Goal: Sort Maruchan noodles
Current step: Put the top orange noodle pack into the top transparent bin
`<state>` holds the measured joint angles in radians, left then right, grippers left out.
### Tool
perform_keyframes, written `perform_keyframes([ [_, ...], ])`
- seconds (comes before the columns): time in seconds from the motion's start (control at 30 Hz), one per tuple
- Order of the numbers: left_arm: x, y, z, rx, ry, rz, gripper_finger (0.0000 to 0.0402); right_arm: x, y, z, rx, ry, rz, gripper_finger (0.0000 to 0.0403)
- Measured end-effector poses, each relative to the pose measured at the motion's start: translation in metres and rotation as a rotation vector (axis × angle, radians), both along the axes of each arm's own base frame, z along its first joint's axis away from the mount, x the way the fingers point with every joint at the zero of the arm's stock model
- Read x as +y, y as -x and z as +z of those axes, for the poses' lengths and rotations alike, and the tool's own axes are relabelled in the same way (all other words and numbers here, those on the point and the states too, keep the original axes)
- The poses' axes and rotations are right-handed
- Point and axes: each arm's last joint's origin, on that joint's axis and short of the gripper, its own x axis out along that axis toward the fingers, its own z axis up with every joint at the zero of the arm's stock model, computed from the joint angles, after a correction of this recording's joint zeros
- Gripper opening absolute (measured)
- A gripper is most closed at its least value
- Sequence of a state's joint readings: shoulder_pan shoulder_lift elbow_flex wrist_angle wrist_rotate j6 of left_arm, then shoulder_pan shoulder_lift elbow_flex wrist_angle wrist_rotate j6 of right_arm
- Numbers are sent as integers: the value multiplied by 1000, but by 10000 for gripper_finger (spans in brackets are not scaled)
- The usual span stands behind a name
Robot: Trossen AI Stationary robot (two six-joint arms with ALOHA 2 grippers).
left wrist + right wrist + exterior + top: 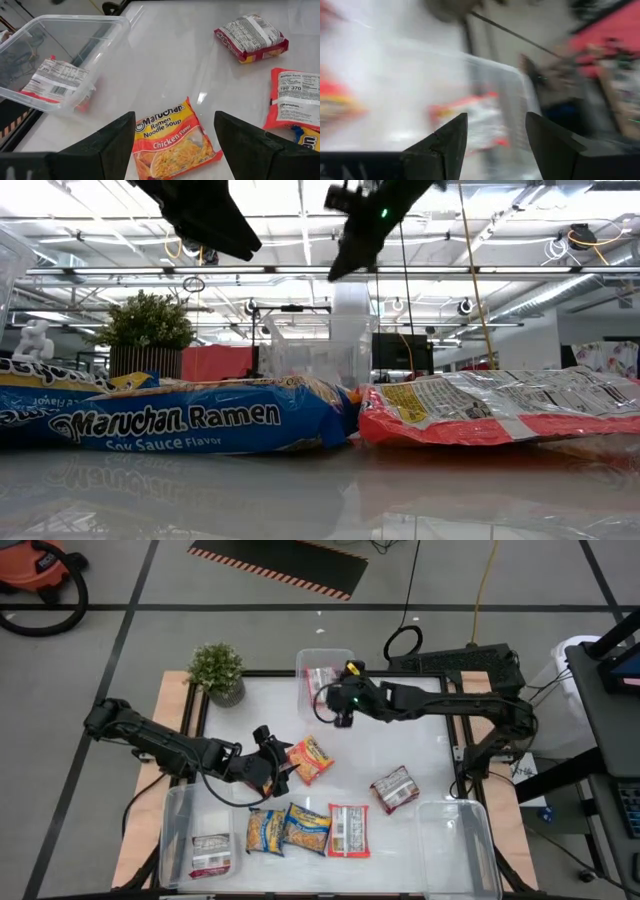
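Several Maruchan packets lie flat on the white table. An orange chicken packet (310,758) (172,145) lies at mid-table. My left gripper (279,768) (175,116) is open, its fingers hovering well above that packet's left side. Two yellow-blue packets (287,829) (190,423) and a red-white one (348,830) (500,410) lie near the front edge, and a red-silver one (395,788) (250,36) lies to the right. My right gripper (336,718) (496,117) is open and empty, raised beside the far bin (325,662).
The far clear bin holds a red-white packet (322,678) (57,80). A clear bin at the near left (180,815) holds another (210,856). A third clear bin (455,845) stands near right. A potted plant (218,670) sits at the far left corner.
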<state>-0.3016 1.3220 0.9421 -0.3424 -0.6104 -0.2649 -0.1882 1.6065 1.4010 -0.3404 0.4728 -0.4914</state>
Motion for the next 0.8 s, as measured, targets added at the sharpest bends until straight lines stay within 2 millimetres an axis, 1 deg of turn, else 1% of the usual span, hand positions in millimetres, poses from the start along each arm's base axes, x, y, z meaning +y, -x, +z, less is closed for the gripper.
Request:
perform_keyframes([
  [0.07,0,0,0,2,-1,0,276,13,9,4,-13,-138,70,195],
  [0.13,0,0,0,2,0,1,276,25,17,2,-33,-264,142,195],
  [0.23,0,0,0,1,3,3,276,47,29,-10,-35,-359,235,195],
  [0.3,0,0,0,-1,5,4,276,64,36,-23,-35,-368,295,195],
  [0.37,0,0,0,-6,12,9,276,80,43,-41,-22,-370,345,195],
  [0.53,0,0,0,-11,20,14,276,114,56,-83,-83,-379,446,195],
  [0.67,0,0,0,-13,20,14,276,127,65,-112,-117,-319,427,194],
  [0.73,0,-1,0,-16,20,14,276,129,68,-124,-106,-297,407,194],
  [0.8,0,-1,1,-23,22,15,276,127,68,-131,-112,-281,381,194],
])
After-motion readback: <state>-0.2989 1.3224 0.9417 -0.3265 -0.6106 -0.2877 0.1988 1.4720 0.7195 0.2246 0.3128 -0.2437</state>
